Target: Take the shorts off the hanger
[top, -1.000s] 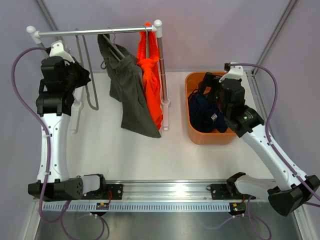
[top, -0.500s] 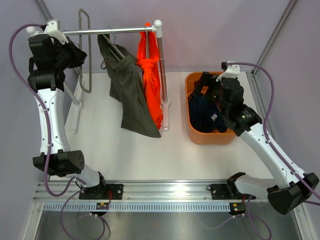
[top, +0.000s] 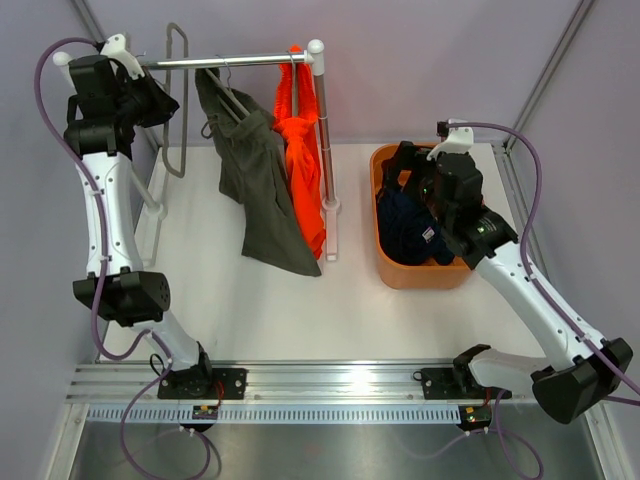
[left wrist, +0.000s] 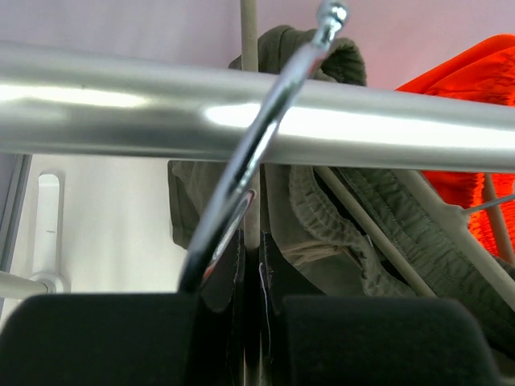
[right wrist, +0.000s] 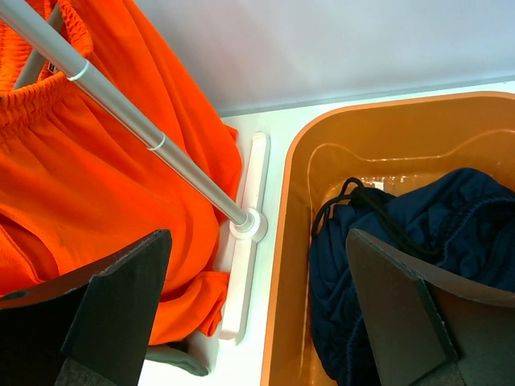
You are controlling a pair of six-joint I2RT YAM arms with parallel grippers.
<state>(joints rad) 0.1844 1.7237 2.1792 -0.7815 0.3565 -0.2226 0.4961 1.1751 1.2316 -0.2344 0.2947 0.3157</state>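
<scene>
Left gripper (left wrist: 251, 269) clamps an empty grey hanger's (top: 185, 110) chrome hook (left wrist: 278, 104), apparently parking it at the steel rail's (top: 230, 62) left end. Right gripper (right wrist: 257, 265), fingers apart, hovers over the orange plastic tub (top: 400, 275) holding dark navy shorts (top: 405, 225).

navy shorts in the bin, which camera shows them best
Right wrist view: the navy shorts lie close up in the orange bin, drawstring visible. Top external shows them small, partly behind the right arm. Left wrist misses them.

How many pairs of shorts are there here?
3. The olive-grey shorts and the orange shorts hang from the rail; the navy shorts lie in the orange bin. None seem hidden.
</scene>
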